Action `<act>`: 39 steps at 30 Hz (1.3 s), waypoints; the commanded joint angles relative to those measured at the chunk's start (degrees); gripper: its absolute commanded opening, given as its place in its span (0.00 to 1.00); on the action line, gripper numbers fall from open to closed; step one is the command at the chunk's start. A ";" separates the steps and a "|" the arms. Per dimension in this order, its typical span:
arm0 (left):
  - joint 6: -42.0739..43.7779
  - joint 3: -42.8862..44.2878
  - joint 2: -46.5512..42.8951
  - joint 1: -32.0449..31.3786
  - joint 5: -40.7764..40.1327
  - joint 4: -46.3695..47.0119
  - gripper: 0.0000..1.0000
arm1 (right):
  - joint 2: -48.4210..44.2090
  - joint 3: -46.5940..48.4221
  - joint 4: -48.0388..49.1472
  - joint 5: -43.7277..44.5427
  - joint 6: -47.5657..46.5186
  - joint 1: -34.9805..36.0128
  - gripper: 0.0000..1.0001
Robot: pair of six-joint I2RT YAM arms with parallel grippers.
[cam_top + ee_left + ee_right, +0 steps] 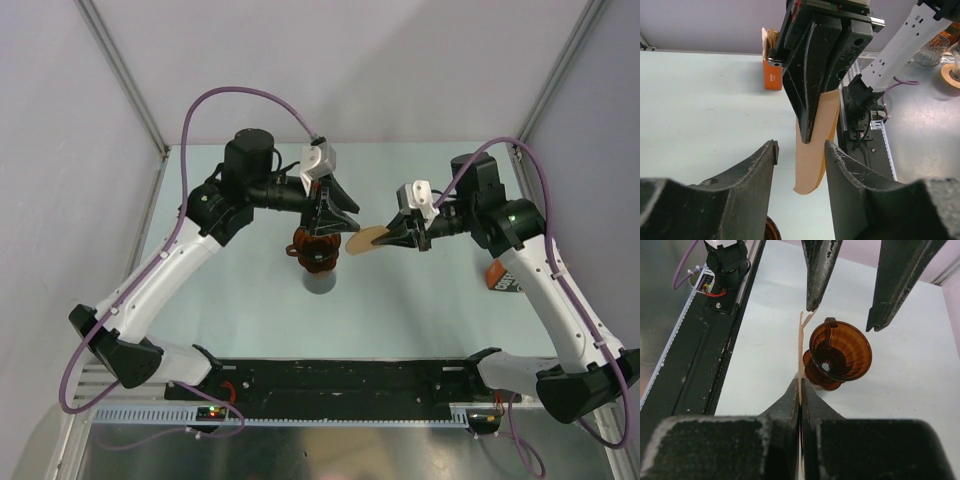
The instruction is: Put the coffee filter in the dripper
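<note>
Left arm reaches from the tabletop's near edge to its middle. The black two-finger left gripper (pixel 335 228) stands with jaws apart and grips nothing. Right arm reaches in from the right edge. The black right gripper (pixel 388 238) is clamped flat on a thin tan-brown paper coffee filter (pixel 365 240).

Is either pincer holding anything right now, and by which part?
The right pincer is shut on the coffee filter, pinching its flat paper at one end. The left pincer is open, holding nothing.
</note>
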 commanded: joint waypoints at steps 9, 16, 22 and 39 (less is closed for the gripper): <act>0.73 -0.83 -1.57 0.18 0.20 0.99 0.48 | -1.41 0.09 1.70 1.27 0.97 1.30 0.00; 1.24 -1.46 -1.61 -0.05 0.39 0.99 0.46 | -0.63 0.38 4.98 2.19 5.19 0.61 0.00; 1.61 -1.37 -1.06 -0.31 -0.11 1.01 0.42 | -0.37 0.70 6.88 1.51 7.71 0.49 0.00; 5.58 -1.49 0.22 -0.95 -1.53 0.73 0.37 | 0.31 1.61 8.78 -0.46 10.16 0.66 0.00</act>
